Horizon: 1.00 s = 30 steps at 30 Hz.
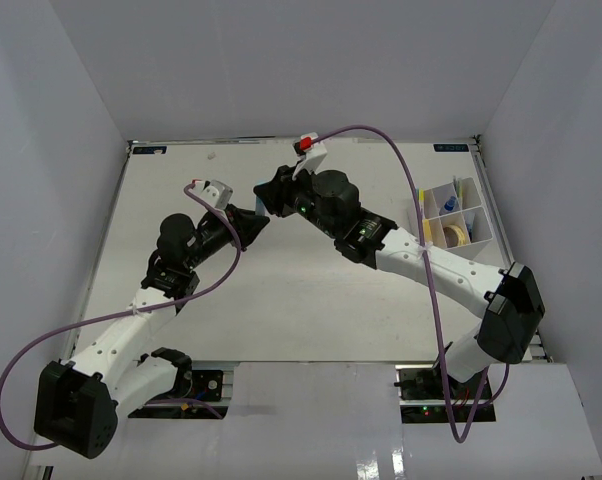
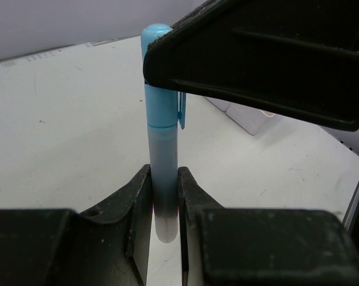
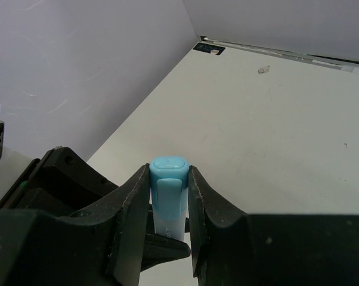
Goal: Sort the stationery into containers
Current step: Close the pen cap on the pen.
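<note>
1. The left gripper point(image 2: 163, 199) is clamped on the light-blue-capped pen point(image 2: 161, 161). Both fingers press the translucent barrel near its lower end, and the rounded tip pokes out just below them.
2. The right gripper point(image 3: 169, 199) is clamped on the same pen at the other end. Its fingers squeeze the light-blue cap point(image 3: 167, 179) from both sides, with the cap's clip facing the right wrist camera.
3. In the left wrist view the pen runs straight from the left fingers to the right gripper's black finger point(image 2: 257, 65). That finger covers part of the cap, and the clip point(image 2: 182, 110) shows just under it.
4. The pen is off the table point(image 1: 281, 300), held between the two grippers. In the top view they meet nose to nose over the far-centre of the surface, the left gripper point(image 1: 249, 222) coming from the left and the right gripper point(image 1: 276, 195) from the right. The pen itself shows there as a thin light-blue sliver.
5. The white organizer box point(image 1: 461, 193) sits at the table's right edge, well apart from the pen. A yellow item point(image 1: 454, 235) lies in a near compartment and a small blue item point(image 1: 448, 206) in a middle one. I can't tell what else is inside.
6. A small speck point(image 3: 262, 70) lies on the table near the far edge.
</note>
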Each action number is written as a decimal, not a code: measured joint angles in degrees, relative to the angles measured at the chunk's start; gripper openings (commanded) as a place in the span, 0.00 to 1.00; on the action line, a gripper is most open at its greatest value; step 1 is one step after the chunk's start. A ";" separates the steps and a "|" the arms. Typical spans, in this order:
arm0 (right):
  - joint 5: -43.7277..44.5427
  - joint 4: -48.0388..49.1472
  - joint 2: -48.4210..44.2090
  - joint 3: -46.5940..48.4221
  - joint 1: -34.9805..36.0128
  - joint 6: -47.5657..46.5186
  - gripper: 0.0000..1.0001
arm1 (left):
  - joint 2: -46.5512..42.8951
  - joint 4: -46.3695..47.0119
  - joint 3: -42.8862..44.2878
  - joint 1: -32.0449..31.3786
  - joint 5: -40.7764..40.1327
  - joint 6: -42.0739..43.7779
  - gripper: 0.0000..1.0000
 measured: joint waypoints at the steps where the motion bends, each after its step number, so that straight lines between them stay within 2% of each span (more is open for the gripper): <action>1: -0.07 -0.04 0.00 0.00 0.02 -0.17 0.08 | 0.00 -0.02 0.00 0.00 0.00 0.00 0.00; 13: -3.02 -2.51 0.44 1.51 -0.42 -0.96 0.08 | -0.50 -0.26 0.00 0.98 1.42 -0.20 0.00; 30: -2.38 -0.33 0.55 -2.43 -0.24 1.31 0.08 | -0.24 -4.85 0.02 1.01 1.60 0.31 0.00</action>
